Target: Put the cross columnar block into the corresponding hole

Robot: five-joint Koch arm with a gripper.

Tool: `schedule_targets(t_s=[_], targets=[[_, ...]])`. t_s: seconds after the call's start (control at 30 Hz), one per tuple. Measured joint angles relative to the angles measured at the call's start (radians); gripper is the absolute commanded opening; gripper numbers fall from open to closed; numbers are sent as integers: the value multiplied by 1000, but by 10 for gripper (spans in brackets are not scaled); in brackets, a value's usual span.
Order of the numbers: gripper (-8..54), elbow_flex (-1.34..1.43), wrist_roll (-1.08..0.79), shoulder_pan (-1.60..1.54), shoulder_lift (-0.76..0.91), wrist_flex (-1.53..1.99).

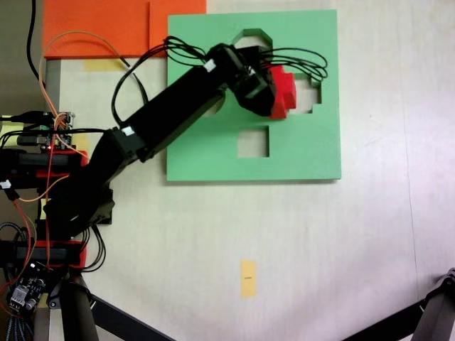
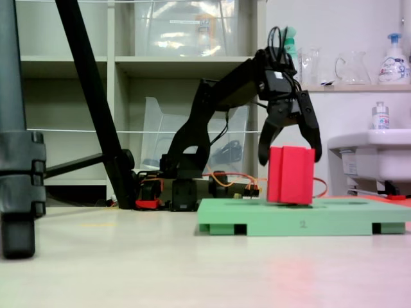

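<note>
Bright red foam, plus-shaped: the cross columnar block [image 2: 291, 174] stands upright on the green foam board [image 2: 302, 218], its base just left of the plus-shaped cutout [image 1: 311, 92] near the board's right edge in the top-down fixed view. How deep it sits, can't tell. The gripper [image 2: 289, 151] hangs right over it with fingers [image 2: 266, 144] partly closed, one tip on each side of the block's top, and they don't look to be squeezing it. The square cutout [image 1: 253, 142] sits nearer on the board, the octagonal cutout [image 1: 250, 37] at the far edge. An orange foam sheet [image 1: 99, 27] lies far left.
</note>
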Motion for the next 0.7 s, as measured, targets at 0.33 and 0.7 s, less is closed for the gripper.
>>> schedule_targets(t_s=[0.33, 0.7], targets=[[308, -129, -40, 9, -63, 5], [308, -183, -87, 9, -69, -8]])
